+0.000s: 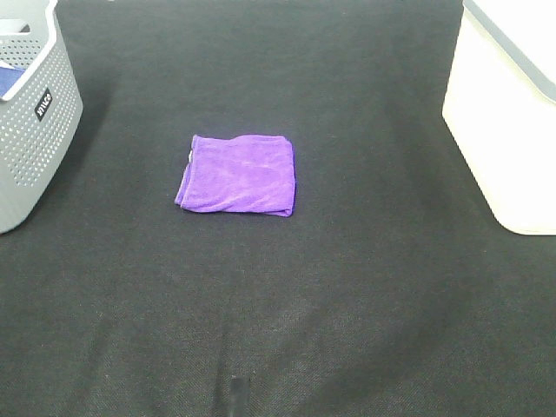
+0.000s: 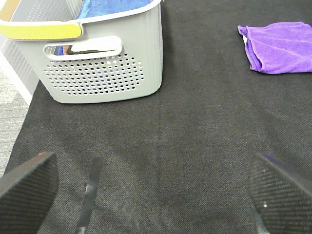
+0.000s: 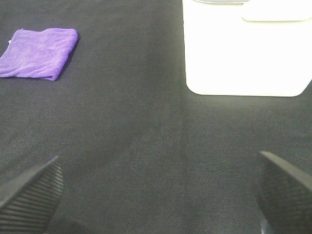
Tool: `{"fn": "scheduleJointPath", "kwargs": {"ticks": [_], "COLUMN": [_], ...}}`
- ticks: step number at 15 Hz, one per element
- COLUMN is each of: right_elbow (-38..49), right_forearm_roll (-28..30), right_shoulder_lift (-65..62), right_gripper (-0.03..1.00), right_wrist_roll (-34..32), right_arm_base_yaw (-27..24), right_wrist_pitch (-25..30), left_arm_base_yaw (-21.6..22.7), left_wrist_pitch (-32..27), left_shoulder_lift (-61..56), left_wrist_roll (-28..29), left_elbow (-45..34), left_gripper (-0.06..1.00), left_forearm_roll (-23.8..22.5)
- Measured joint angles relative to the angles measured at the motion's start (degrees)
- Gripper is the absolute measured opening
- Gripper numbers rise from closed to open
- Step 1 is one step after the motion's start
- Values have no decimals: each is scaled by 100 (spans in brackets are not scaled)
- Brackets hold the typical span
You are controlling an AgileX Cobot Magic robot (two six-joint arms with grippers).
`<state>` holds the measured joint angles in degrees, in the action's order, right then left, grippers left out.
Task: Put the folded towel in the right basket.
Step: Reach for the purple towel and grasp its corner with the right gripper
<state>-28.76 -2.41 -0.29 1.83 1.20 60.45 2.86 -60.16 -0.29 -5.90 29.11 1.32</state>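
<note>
Purple folded towel (image 1: 236,174) lies flat mid desk (image 1: 347,304), long side running across. It's ahead of my right pincer (image 3: 156,195) and inboard; right basket (image 1: 504,113) is ahead, outboard. Left pincer (image 2: 156,195) looks equally far. Both spread apart, empty. I'd go right.

The grey basket (image 1: 35,148), left of the towel (image 1: 239,174) in the high view, is cut by the top and left edges. Only a corner and a perforated wall show. Its small black label (image 1: 43,104) has lettering too small to read. A blue cloth (image 2: 105,7) inside is mostly hidden behind the wall. The white basket (image 1: 504,148), right of the towel, runs off the top and right edges, washed out, its inside unseen. The left wrist view clips one side of the towel. Of the left claw (image 2: 156,195) and right claw (image 3: 158,195) only fingertips show. A blurred dark streak (image 1: 234,395) on the desk (image 1: 347,304), nearer the camera than the towel, cannot be identified.
</note>
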Motion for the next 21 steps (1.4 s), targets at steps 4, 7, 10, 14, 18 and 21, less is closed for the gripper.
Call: {"fn": "scheduleJointPath", "kwargs": {"ticks": [4, 7, 10, 14, 18, 21], "right_elbow": [0, 0, -6, -1106, -3552, -4830], "right_forearm_roll": [0, 0, -34, -516, -1461, -2389], "right_shoulder_lift": [0, 0, 69, 2687, 5821, 7322], "right_gripper": [96, 96, 95, 91, 90, 90], "right_wrist_roll": [0, 0, 0, 0, 0, 189], "right_arm_base_yaw": [0, 0, 0, 0, 0, 6], "right_wrist_pitch": [0, 0, 0, -126, -212, -189], "left_arm_base_yaw": [0, 0, 0, 0, 0, 0], "left_wrist_pitch": [0, 0, 0, 0, 0, 0], "left_shoulder_lift": [0, 0, 0, 0, 0, 0], "left_wrist_roll": [0, 0, 0, 0, 0, 0], "left_elbow": [0, 0, 0, 0, 0, 0], "left_gripper": [99, 99, 99, 99, 99, 99], "left_forearm_roll": [0, 0, 0, 0, -23, -29]}}
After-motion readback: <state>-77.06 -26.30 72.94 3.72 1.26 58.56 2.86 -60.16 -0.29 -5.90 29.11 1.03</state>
